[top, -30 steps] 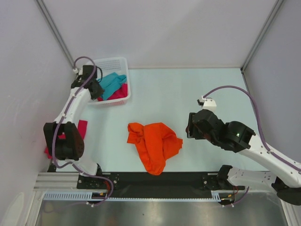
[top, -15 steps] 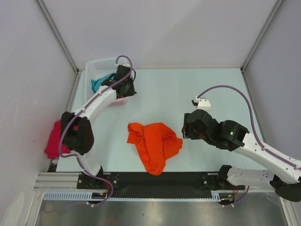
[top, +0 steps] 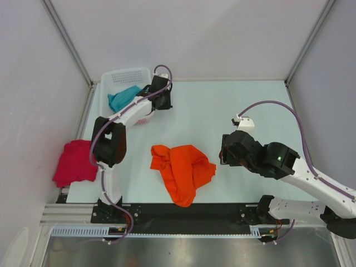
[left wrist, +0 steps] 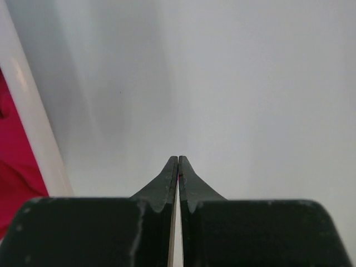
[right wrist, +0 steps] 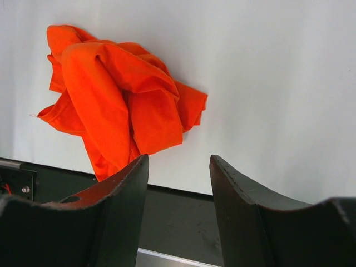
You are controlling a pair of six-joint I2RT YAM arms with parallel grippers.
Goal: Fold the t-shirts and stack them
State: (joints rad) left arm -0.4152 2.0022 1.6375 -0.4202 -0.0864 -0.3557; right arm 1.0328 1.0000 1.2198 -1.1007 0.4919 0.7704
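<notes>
A crumpled bright orange t-shirt (top: 181,169) lies on the table near the front middle; it also shows in the right wrist view (right wrist: 122,100). My right gripper (top: 224,154) hovers just right of it, open and empty (right wrist: 179,158). A teal t-shirt (top: 123,97) lies in the white basket (top: 128,72). A crimson pink t-shirt (top: 75,161) lies folded at the table's left edge. My left gripper (top: 164,99) is beside the basket's right side, shut (left wrist: 178,161), over bare table. Pink cloth (left wrist: 14,161) shows behind the basket rim (left wrist: 33,122) in the left wrist view.
The white lattice basket stands at the back left corner. A black rail (top: 183,211) runs along the near table edge in front of the orange shirt. Enclosure walls stand on the left, back and right.
My left arm has swung from the basket's left side across to its right side. The pink shirt at the left edge now shows in full. The right arm has barely moved.
</notes>
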